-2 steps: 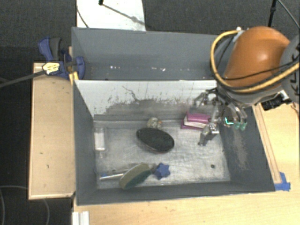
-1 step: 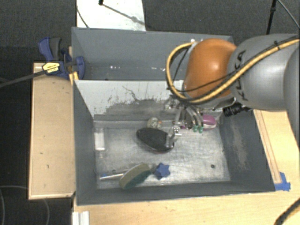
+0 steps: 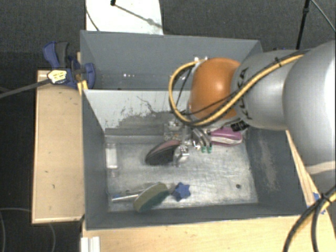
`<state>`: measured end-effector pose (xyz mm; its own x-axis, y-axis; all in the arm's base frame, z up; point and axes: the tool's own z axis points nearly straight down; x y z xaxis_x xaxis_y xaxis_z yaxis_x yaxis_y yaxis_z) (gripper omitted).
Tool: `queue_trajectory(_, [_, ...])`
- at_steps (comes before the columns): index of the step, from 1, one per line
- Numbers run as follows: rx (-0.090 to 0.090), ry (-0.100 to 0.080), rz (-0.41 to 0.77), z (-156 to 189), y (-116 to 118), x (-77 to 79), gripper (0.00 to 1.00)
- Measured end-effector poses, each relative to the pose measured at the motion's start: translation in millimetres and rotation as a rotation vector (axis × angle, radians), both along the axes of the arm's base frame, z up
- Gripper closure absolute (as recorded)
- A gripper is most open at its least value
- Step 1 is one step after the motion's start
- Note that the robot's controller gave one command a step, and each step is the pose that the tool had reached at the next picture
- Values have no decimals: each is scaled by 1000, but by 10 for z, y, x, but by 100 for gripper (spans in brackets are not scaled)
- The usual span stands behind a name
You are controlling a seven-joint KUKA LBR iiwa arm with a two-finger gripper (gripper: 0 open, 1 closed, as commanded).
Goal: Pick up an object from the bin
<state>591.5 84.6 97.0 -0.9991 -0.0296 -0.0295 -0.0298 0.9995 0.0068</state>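
My gripper (image 3: 181, 147) is low in the middle of the bin, under the orange wrist cover. A dark oval thing (image 3: 159, 154) with a brownish upper side lies tilted right at its left, its right end against the gripper. Whether that thing is gripped is hidden. A pink and white thing (image 3: 228, 136) lies just right of the gripper, by the back wall. A small green piece (image 3: 206, 148) shows beside the gripper's right side.
Near the front wall lie a green and yellow oval sponge (image 3: 150, 196), a blue scrap (image 3: 181, 191) and a thin metal rod (image 3: 123, 197). A small clear block (image 3: 111, 157) sits by the left wall. The arm covers the bin's right back corner.
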Motion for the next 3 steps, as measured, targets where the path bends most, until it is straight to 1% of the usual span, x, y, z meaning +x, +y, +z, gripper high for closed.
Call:
queue_trajectory(1, [0,2,-1,-7,-1,0,100])
queue_trajectory(2, [-6,18,-19,1620,-139,29,100])
queue_trajectory(3, [-10,28,165,1593,-204,-442,100])
